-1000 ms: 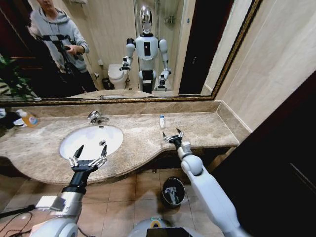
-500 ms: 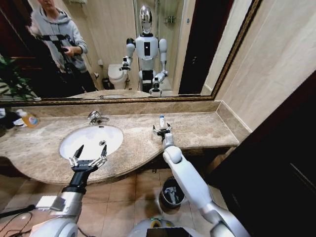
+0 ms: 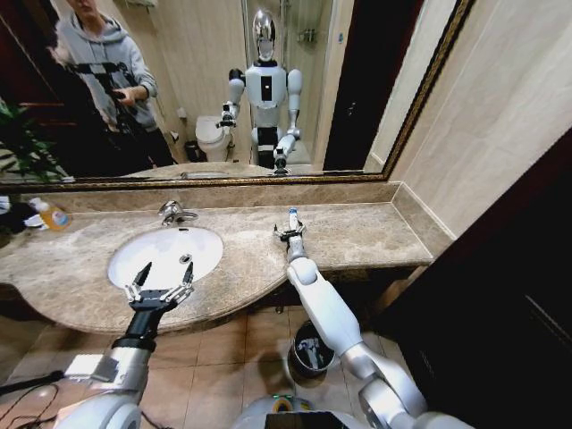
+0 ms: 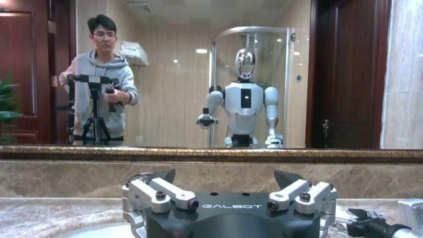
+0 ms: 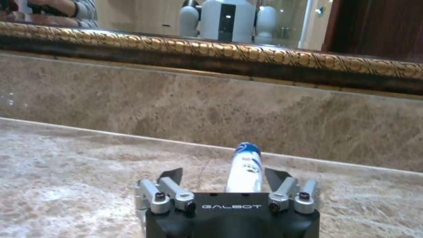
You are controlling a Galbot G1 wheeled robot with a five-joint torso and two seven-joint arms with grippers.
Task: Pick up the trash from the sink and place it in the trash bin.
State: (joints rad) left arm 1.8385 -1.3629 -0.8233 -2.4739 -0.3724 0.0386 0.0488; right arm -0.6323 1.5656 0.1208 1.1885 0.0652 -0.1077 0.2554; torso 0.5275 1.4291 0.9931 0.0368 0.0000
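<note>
A: Right gripper (image 3: 289,231), jaws?

B: Spread wide, holding nothing. Lined up on either side of the tube (image 3: 292,217), not yet touching it as far as can be told from the right wrist view.

A: And the tube, where?

B: Lying on the marble surface (image 3: 375,234), just at twelve o'clock of the right gripper and near the back wall. Well off at three o'clock from the sink (image 3: 134,248), so out of the basin itself.

A: Pointing which way?

B: Towards the back wall. Long axis level, blue cap at the far end, white body with blue marks nearer the gripper, side down on the stone. Looks light and easy to roll with a nudge from either side.

A: Left gripper (image 3: 159,286)?

B: Hanging at the six o'clock edge of the sink, jaws wide too, carrying nothing. Idle, by the look of it.

A: How far along, then?

B: Partly done, at a guess. Pale pieces lying in the trash bin (image 3: 313,347), down on the floor at six o'clock from the tube, under the edge of the surface. Left to do: close on this tube, lift it, carry it down to the bin and let go. Soap bottle (image 3: 52,215) far off at nine o'clock, not part of the job.
</note>
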